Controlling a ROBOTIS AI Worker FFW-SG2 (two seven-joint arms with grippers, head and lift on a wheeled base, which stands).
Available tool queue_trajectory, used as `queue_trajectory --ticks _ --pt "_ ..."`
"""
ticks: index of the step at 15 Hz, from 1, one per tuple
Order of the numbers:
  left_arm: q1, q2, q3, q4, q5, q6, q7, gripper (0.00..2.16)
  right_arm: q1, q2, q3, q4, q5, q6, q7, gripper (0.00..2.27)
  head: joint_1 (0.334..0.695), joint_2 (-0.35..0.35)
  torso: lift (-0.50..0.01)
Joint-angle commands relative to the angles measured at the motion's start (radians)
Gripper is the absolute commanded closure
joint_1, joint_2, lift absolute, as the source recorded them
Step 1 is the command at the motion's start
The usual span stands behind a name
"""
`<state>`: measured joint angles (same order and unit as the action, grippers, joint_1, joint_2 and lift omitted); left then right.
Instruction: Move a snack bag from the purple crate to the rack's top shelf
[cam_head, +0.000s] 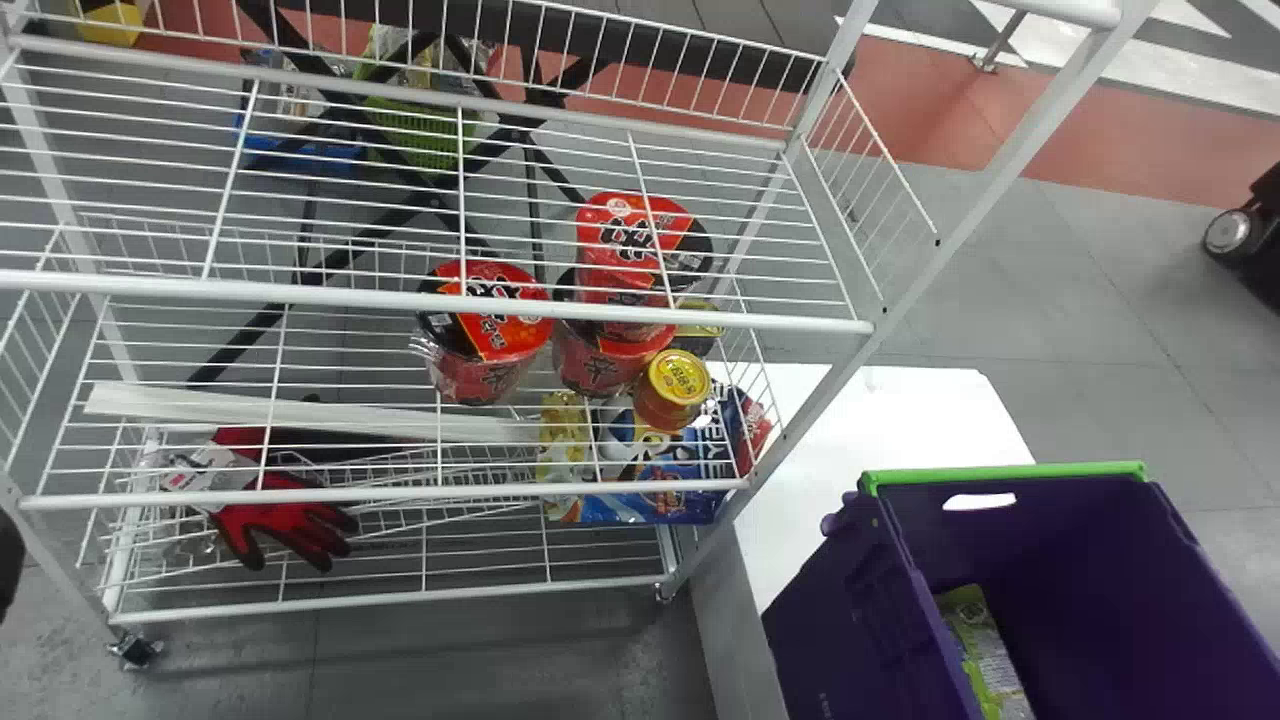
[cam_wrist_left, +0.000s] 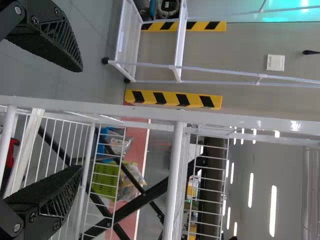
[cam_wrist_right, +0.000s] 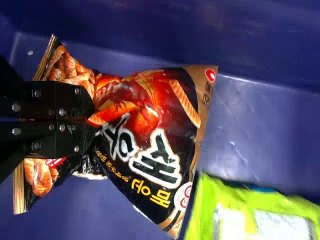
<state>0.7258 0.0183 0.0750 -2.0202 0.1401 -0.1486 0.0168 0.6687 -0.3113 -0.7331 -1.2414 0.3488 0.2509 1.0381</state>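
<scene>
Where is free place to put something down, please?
The top shelf, between its front and back rails, looks bare; so does the white surface between rack and crate. Crowded: the shelf below, on its right, with red cups and yellow jar.

Shop-like stockroom, wire rack (cam_head: 200, 291), red packaged tubs (cam_head: 490, 375), yellow-and-black edging (cam_wrist_left: 167, 98)

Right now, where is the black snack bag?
In the right wrist view, the black bag is pinched by the right gripper, inside the purple crate, beside a green package.
</scene>
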Motion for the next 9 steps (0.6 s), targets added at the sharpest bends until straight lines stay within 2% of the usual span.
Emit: queue_trajectory --ticks 1,9 --pt "-0.006 -0.001 -0.003 0.001 -0.002 0.010 0.000 0.13 -0.001 -0.002 -0.020 -0.003 -0.005 -0.009 -0.003 1.65 0.695 -0.350 -0.434" --pt "-0.009 -0.003 -0.023 -0.005 -0.022 0.037 0.006 0.13 -0.017 0.000 -0.043 -0.056 -0.022 -0.003 -0.007 1.65 0.695 -0.350 -0.403"
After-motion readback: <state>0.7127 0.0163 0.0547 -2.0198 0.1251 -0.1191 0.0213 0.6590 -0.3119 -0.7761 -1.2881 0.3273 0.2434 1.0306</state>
